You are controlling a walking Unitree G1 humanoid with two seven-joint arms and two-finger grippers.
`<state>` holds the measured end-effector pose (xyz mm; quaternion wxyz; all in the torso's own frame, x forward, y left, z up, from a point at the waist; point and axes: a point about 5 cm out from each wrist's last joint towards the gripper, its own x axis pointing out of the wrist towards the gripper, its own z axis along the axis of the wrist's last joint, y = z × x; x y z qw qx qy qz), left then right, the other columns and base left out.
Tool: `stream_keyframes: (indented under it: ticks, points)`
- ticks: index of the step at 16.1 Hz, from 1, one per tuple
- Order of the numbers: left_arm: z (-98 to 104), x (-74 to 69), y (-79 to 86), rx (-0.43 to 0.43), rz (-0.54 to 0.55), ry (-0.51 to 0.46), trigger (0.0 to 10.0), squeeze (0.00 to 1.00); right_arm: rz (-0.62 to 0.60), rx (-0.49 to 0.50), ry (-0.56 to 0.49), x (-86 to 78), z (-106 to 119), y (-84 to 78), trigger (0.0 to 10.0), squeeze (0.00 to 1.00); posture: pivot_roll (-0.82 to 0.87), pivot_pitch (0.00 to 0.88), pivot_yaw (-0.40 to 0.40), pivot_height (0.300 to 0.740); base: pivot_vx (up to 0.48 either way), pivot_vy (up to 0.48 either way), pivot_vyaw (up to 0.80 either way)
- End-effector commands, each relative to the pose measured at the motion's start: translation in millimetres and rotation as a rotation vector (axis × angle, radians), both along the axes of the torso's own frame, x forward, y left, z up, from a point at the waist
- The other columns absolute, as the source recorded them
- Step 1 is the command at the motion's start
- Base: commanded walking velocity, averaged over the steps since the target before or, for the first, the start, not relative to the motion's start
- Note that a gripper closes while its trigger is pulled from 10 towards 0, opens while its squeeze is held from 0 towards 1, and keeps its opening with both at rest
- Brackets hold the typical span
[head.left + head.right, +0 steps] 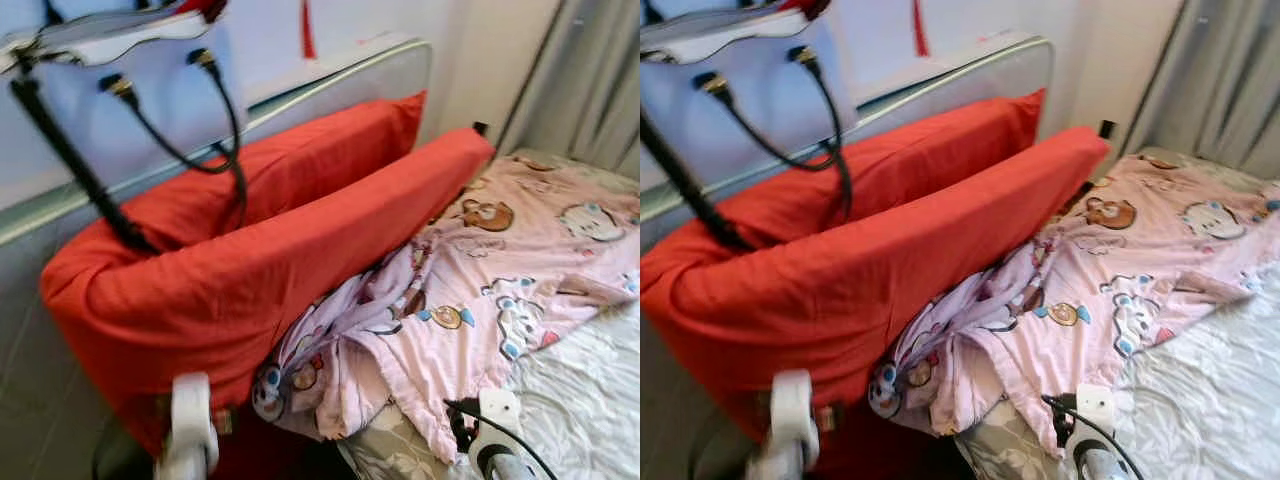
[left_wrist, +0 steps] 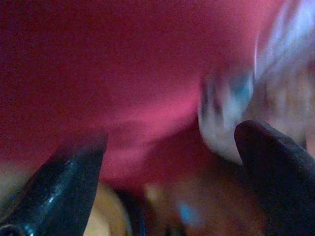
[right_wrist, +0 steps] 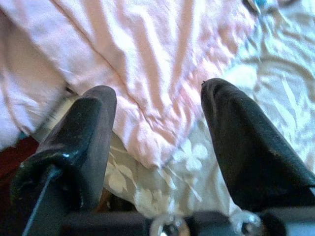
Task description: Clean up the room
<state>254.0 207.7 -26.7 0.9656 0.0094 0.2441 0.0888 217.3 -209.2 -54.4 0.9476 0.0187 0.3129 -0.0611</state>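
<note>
A pink cartoon-printed blanket (image 1: 520,270) is seen spread over the right half of the head-camera frame, on a bed covered by a pale leaf-patterned sheet (image 1: 590,400). Its near end is bunched into a crumpled heap (image 1: 330,370) at lower centre, pressed against the foot of a long red cushion (image 1: 260,270) that runs diagonally from lower left to upper centre. The same cushion (image 1: 300,160), folded over, continues behind against a grey headboard (image 1: 400,70). A light handbag (image 1: 110,90) with dark handles hangs at upper left.

The right gripper (image 3: 157,123) is shown in its wrist view with its fingers (image 3: 83,132) apart, hovering over the blanket's hem where it lies on the sheet. The left gripper (image 2: 167,157) is held close to the red cushion and the bunched corner, fingers (image 2: 74,177) likewise apart; that view is blurred.

The blanket is judged to be light, limp and thin; it would drape and slide rather than hold shape, and nothing about it is fragile. A hold is best taken on the hem or a corner, pinching a fold of several layers so the cloth is not slipped from between the fingers. The bunched end would probably need to be drawn away from the cushion before being straightened.
</note>
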Motion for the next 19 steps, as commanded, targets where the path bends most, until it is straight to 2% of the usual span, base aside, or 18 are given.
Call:
stream_keyframes:
  ticks: [1,3,5,7,8,11,17,19]
  points:
    - [23.4,20.3,4.9,0.04,-0.003,-0.129,10.0,0.0,0.005,0.014,-0.022,-0.8,0.4,1.9,10.0,0.0,-0.03,0.0,-0.035,0.74,0.0,0.0,0.0]
    - [32.8,21.7,7.3,-0.005,0.012,-0.24,10.0,0.0,0.008,0.027,-0.068,-2.0,2.1,2.7,10.0,0.0,-0.01,0.0,-0.043,0.74,0.0,0.0,0.0]
    - [33.2,14.6,11.2,-0.025,0.025,-0.287,10.0,0.0,-0.002,0.043,-0.086,-5.5,1.3,2.7,10.0,0.0,0.0,0.0,-0.047,0.74,0.0,0.0,0.0]
    - [34.7,-3.5,16.5,0.007,0.013,-0.354,10.0,0.0,0.055,-0.008,-0.323,38.9,40.6,9.6,10.0,0.0,0.02,0.0,-0.062,0.74,0.0,0.0,0.0]
    - [38.2,-9.0,17.7,0.007,0.033,-0.384,10.0,0.0,0.077,-0.007,-0.384,44.4,49.5,10.5,10.0,0.0,0.04,0.0,-0.074,0.74,0.0,0.0,0.0]
    - [42.9,-13.2,11.9,0.008,0.015,-0.418,10.0,0.0,0.101,-0.009,-0.41,39.0,49.4,7.2,10.0,0.0,0.04,0.0,-0.073,0.74,0.0,0.0,0.0]
    - [29.6,-65.6,5.4,0.018,-0.022,-0.314,10.0,0.0,0.043,-0.004,-0.447,25.4,47.2,2.7,10.0,0.0,0.03,0.0,-0.05,0.74,0.0,0.0,0.0]
    - [36.4,-68.7,3.0,0.019,-0.031,-0.32,10.0,0.0,0.033,0.017,-0.465,22.0,46.8,3.7,10.0,0.0,0.05,0.0,-0.043,0.74,0.0,0.0,0.0]
